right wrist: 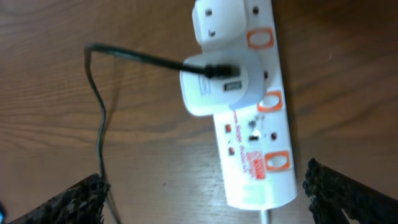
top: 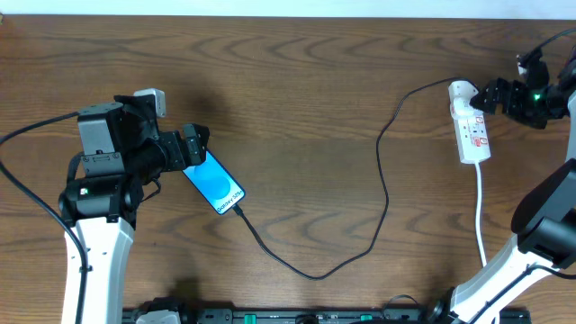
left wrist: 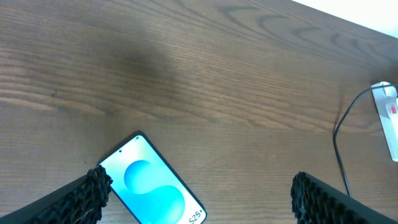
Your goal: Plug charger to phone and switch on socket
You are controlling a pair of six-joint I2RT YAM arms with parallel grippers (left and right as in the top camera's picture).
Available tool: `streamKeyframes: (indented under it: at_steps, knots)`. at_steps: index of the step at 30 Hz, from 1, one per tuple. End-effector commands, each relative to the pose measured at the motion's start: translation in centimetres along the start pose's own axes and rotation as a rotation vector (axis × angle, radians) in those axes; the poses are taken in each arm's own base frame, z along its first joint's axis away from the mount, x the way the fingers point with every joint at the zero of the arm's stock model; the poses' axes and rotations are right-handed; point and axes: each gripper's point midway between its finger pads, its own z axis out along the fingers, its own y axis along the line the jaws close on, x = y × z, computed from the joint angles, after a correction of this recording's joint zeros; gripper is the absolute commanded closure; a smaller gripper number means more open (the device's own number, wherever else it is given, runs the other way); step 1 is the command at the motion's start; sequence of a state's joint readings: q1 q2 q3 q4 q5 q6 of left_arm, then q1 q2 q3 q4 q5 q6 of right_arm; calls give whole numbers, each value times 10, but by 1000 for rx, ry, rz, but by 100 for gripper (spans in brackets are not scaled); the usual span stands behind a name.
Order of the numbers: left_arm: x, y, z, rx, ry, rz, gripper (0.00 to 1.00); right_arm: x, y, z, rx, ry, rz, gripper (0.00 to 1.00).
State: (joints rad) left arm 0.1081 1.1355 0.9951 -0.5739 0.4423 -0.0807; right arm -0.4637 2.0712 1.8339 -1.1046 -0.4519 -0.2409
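The phone (top: 217, 185) lies flat on the wooden table with its blue-and-white screen lit, and shows again in the left wrist view (left wrist: 153, 185). The charger (top: 382, 180), a thin black cable, runs from the phone's lower end in a loop to a white adapter (right wrist: 214, 84) plugged into the socket (top: 472, 129). My left gripper (top: 199, 148) hovers open over the phone's upper end; its left finger (left wrist: 84, 198) is beside the phone's edge. My right gripper (top: 487, 95) is open above the socket (right wrist: 255, 124), with nothing between its fingers. The socket's orange-red switches (right wrist: 270, 101) face up.
The socket's white cord (top: 481, 211) runs toward the front edge near the right arm's base. The table's far edge (top: 288, 11) is at the top. In the left wrist view the socket (left wrist: 389, 118) and the charger (left wrist: 339, 146) sit at the right.
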Motion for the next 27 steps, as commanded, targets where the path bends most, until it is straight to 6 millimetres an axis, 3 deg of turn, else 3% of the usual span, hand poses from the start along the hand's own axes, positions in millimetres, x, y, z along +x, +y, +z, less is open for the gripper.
streamKeyframes:
  at_steps: [1,19,27]
  knots:
    - [-2,-2,0,4,-5,15,5,-9,-1,5,8,-16,-66,1]
    - [-2,-2,0,4,-3,13,5,-12,-7,54,-31,12,-85,1]
    - [-2,-2,0,3,-4,14,5,-10,-1,59,-48,20,-87,1]
